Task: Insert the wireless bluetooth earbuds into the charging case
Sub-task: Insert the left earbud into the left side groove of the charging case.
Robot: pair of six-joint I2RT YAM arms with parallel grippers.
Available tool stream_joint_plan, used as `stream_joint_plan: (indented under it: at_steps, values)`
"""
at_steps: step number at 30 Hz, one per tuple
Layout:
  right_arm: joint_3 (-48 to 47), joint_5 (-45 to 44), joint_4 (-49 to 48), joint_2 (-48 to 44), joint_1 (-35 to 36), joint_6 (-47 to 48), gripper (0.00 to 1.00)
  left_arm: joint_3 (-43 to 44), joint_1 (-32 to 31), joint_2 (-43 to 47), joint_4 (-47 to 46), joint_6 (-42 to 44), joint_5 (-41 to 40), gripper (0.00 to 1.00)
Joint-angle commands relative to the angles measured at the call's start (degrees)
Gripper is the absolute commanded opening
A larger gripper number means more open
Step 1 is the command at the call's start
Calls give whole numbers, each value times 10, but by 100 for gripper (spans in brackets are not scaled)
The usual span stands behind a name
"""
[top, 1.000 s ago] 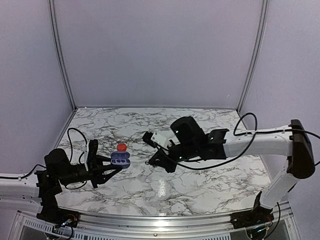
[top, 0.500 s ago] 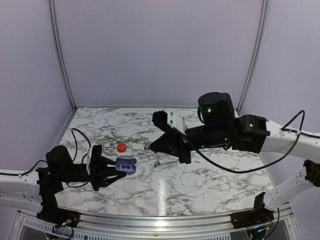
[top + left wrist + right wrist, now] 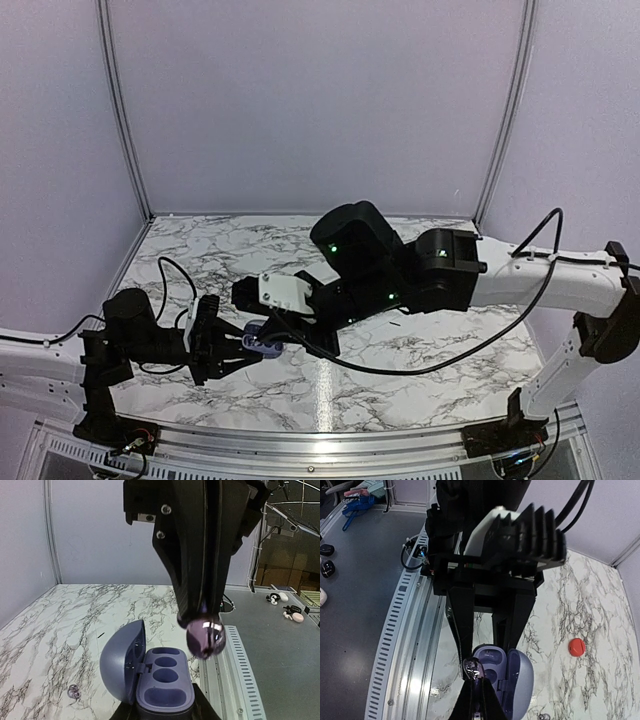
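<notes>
Over the near-left tabletop [image 3: 430, 370]: right arm [image 3: 440, 275] has swung across from mid-table within the last half second, and the right gripper [image 3: 199, 620] now hangs just above the left gripper [image 3: 235, 348]. The left gripper has edged inward, closed on the charging case [image 3: 162, 682]. Pick-up looks finished; seating the bud is the step in hand.

Case: lid open to the left in the left wrist view, wells facing up, long axis along the left gripper's reach.

The right gripper pinches one silvery earbud [image 3: 205, 638] above the case's right edge, not yet in a well. Bud near-round, glossy dome toward that camera; long axis cannot be told.

Second bud [image 3: 73, 692] lies on the tabletop, left of the case.
</notes>
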State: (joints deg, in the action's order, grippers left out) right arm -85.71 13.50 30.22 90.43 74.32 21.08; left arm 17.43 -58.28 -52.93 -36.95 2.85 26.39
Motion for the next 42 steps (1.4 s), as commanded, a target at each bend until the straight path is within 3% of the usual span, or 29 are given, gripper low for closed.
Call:
stream_joint_plan:
  at_steps: [1,22,42]
  values:
    - [-42,-21,47,16,10,14,0,19,-8,-9,2,7,15,0]
    - [-99,-105,110,78,33,23,0,22,-12,-24,4,13,15,0]
    - [-59,-225,110,60,92,99,2,26,-13,-28,3,-10,66,0]
